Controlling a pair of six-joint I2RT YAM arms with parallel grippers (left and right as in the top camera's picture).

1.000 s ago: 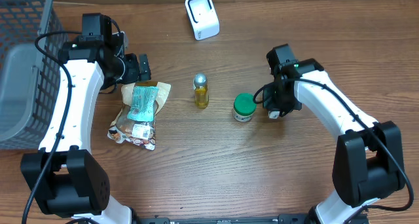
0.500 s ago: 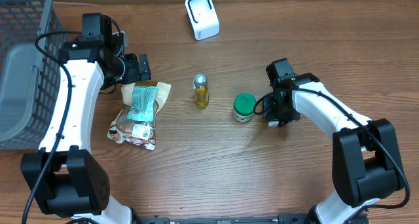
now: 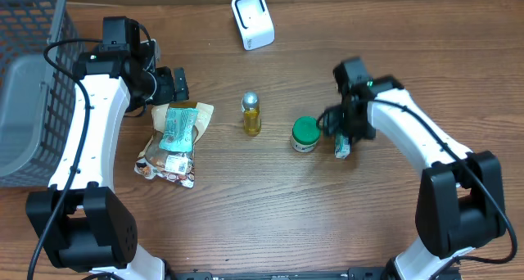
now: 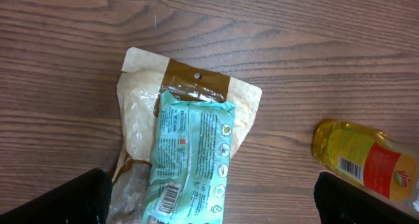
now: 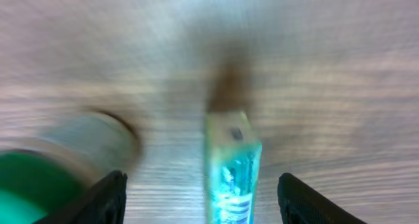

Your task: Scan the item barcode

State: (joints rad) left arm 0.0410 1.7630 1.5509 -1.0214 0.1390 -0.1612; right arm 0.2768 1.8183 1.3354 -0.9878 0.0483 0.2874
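**Overhead:** The right pincer (image 3: 343, 139) is smeared by motion. It sits directly over a slim teal item (image 3: 341, 150) lying on the bench (image 3: 270, 223), just beside the green-lidded jar (image 3: 304, 133) on its right. That item is judged to be the scan target. Its long axis looks to run roughly toward the robot's side of the bench, but blur makes this unsure. The white scanner (image 3: 252, 20) stands at the far edge, well apart from the item, up and across past the yellow bottle (image 3: 251, 114). The right arm is clearly the nearer one. The left pincer (image 3: 176, 85) hangs by the top end of the snack pouch (image 3: 168, 153), far from the target.

**Left wrist:** The jaws are spread full wide with nothing between them. Below them lies the snack pouch, with a teal packet (image 4: 190, 158) lying on top of it, barcode end toward the camera. The yellow bottle stands upright at the right. The slim teal item is not in this view.

**Right wrist:** The picture is blurred. The fingers (image 5: 108, 199) stand apart. The slim teal item (image 5: 230, 162) lies between them, a little right of centre, with a gap on each side, so it is not gripped. Its long axis points straight away from the camera, square to the closing line. A pinch would therefore land across its narrow width. The jar crowds the left finger, so that side looks tight on clearance.
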